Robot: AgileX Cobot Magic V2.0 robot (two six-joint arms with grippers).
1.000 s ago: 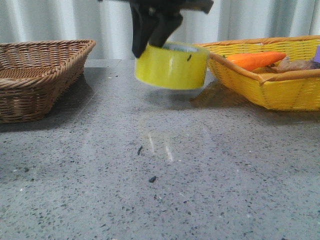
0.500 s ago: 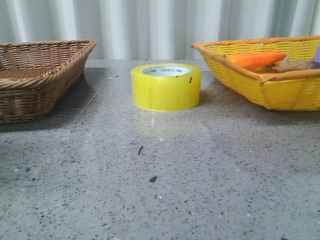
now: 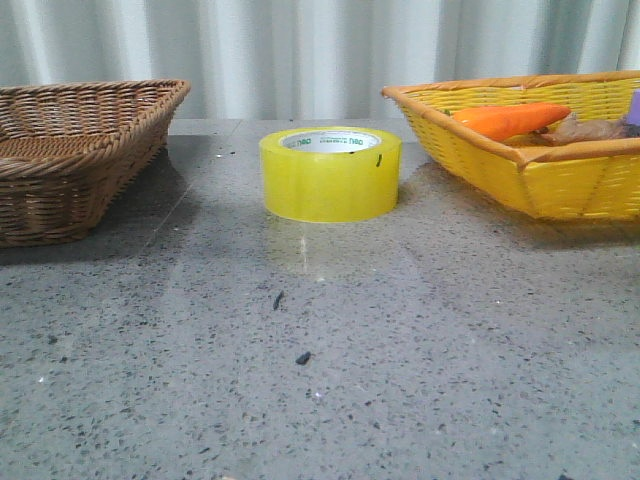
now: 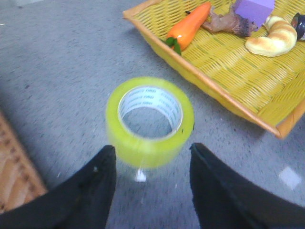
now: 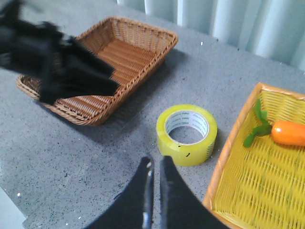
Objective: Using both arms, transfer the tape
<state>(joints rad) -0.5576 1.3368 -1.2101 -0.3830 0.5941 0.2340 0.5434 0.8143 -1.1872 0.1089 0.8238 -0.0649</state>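
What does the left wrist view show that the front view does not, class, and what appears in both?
Only the left wrist view shows the left tool, open, its fingers apart either side of the tape, plus a purple block and a croissant-shaped item in the yellow basket. The front view shows more of the brown wicker basket, left of the tape, with no tool in sight. Both share the tape standing on the table, the yellow basket and the orange carrot.

Even, bright light; soft glare on tabletop [image 3: 330, 270]; motion blur on left arm [image 5: 57, 62] in right wrist view.
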